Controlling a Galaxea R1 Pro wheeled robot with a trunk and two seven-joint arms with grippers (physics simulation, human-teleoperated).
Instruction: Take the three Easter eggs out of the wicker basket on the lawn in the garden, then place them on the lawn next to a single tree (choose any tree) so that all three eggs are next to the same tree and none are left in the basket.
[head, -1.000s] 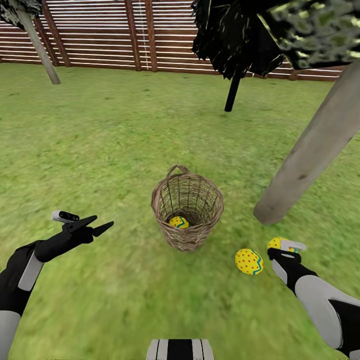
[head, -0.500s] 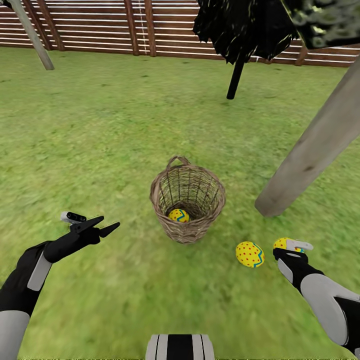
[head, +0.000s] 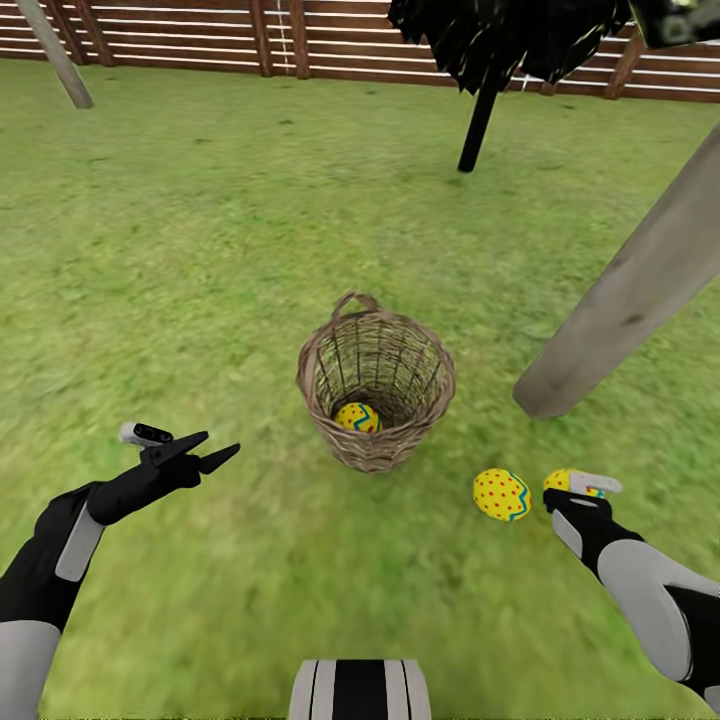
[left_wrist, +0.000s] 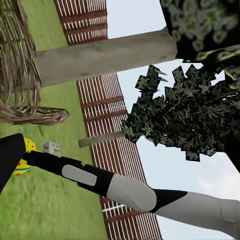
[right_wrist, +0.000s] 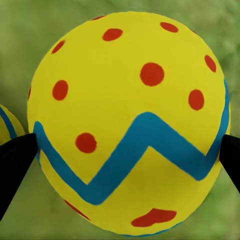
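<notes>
Lawn (head: 200, 250): garden grass, fence behind.
Right gripper (head: 580, 492): fingertips touching both sides of second egg (right_wrist: 127, 122), low near tree (head: 620, 310).
First egg (head: 501, 494): grounded beside it.
Basket (head: 375, 395): third egg (head: 357, 417) inside.
Left gripper (head: 200, 452): spread, empty.
Risk: released egg may roll, knocking neighbour.
</notes>
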